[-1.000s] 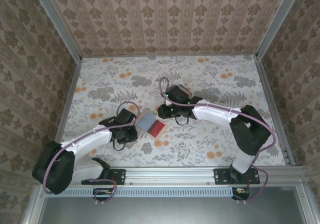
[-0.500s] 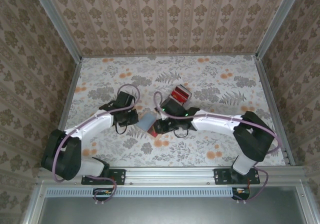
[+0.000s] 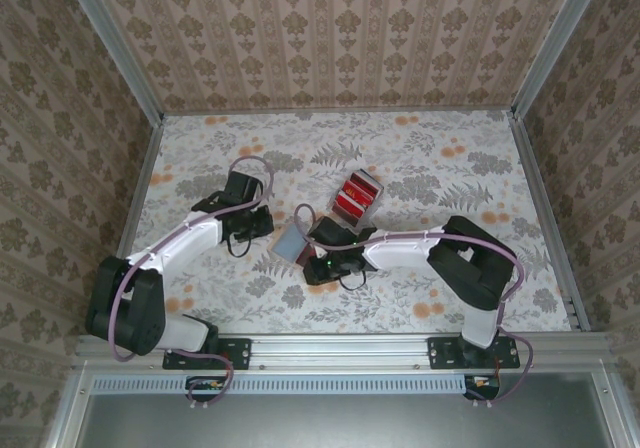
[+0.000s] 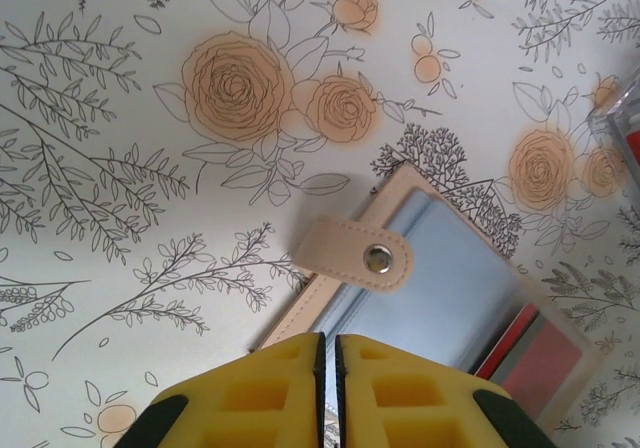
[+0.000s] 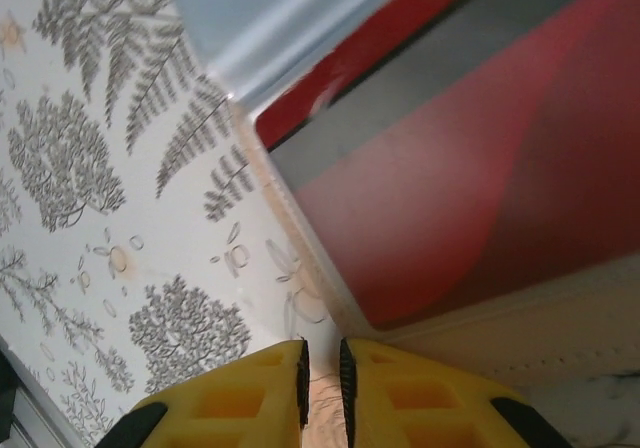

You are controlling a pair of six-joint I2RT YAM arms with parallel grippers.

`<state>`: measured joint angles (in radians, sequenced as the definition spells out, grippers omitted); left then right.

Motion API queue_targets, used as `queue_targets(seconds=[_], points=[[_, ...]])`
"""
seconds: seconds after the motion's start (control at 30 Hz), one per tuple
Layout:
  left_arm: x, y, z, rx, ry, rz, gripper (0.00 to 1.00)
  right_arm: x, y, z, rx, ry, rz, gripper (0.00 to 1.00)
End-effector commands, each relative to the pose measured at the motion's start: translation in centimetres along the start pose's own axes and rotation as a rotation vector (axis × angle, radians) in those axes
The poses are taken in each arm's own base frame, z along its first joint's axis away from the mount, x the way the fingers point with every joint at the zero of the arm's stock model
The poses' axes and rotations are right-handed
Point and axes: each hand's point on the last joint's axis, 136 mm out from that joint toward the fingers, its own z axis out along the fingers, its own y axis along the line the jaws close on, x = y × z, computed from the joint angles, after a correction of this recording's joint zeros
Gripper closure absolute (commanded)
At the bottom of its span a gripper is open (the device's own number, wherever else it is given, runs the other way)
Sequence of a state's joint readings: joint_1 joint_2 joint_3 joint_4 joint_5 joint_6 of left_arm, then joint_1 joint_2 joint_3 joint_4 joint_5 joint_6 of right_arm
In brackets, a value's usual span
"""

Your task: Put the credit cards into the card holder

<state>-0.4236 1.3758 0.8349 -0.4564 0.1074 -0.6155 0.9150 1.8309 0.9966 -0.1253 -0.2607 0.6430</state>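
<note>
The tan card holder (image 3: 292, 245) lies open on the floral table, its blue-grey inner pocket (image 4: 450, 283) facing up and its snap strap (image 4: 352, 258) folded over. A red credit card (image 4: 545, 368) with a grey stripe lies in the holder's other half (image 5: 450, 168). More red cards (image 3: 357, 196) with pale stripes are stacked behind it. My left gripper (image 4: 328, 343) is slightly open just over the holder's left edge, reaching in from the left (image 3: 266, 228). At the holder's near corner my right gripper (image 5: 322, 353) is slightly open too, covering the red half from above (image 3: 314, 263). Its tan border (image 5: 520, 318) runs beside the fingers.
The red stack seems to sit in a clear case, whose corner shows at the right edge (image 4: 625, 128). Patterned walls with metal rails (image 3: 135, 198) close the table on three sides. Open tablecloth stretches to the far left and far right (image 3: 480, 168).
My right gripper left the red stack and came down-left onto the holder's red half, uncovering the stack. The left gripper slid farther up along the holder's left side. Both stayed slightly open.
</note>
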Motion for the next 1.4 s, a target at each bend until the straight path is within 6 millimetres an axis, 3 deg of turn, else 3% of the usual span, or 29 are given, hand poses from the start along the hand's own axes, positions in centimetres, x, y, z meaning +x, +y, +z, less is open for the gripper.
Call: queue_targets(seconds=[0.0, 0.23, 0.33, 0.43, 0.57, 0.7, 0.87, 1.07, 1.37], points=[[0.4, 0.3, 0.0, 0.006, 0.009, 0.005, 0.86, -0.7, -2.5, -0.8, 0.077, -0.036, 0.036, 0.79], [0.1, -0.1, 0.1, 0.019, 0.002, 0.002, 0.86, -1.6, -3.3, -1.7, 0.106, -0.054, 0.029, 0.79], [-0.2, -0.1, 0.3, 0.023, -0.007, 0.003, 0.86, -2.3, -4.0, -3.4, 0.135, -0.073, 0.027, 0.78], [-0.9, -0.9, 0.3, 0.044, -0.009, 0.008, 0.85, -4.1, -3.7, -6.6, 0.089, -0.150, 0.046, 0.77], [-2.6, -2.8, 1.0, 0.085, -0.013, 0.037, 0.84, -6.8, -4.0, -10.8, 0.055, -0.252, 0.045, 0.74], [-4.3, -5.7, 1.4, 0.130, -0.012, 0.073, 0.84, -9.6, -6.9, -14.3, 0.115, -0.314, 0.058, 0.66], [-4.6, -9.8, 2.4, 0.187, 0.017, 0.134, 0.83, -12.7, -10.5, -17.6, 0.182, -0.375, 0.079, 0.61], [-5.1, -12.6, 3.5, 0.220, 0.039, 0.165, 0.80, -15.7, -13.8, -19.0, 0.181, -0.401, 0.124, 0.54], [-4.8, -15.3, 5.3, 0.268, 0.087, 0.192, 0.78, -17.5, -16.7, -17.6, 0.286, -0.319, 0.083, 0.50]])
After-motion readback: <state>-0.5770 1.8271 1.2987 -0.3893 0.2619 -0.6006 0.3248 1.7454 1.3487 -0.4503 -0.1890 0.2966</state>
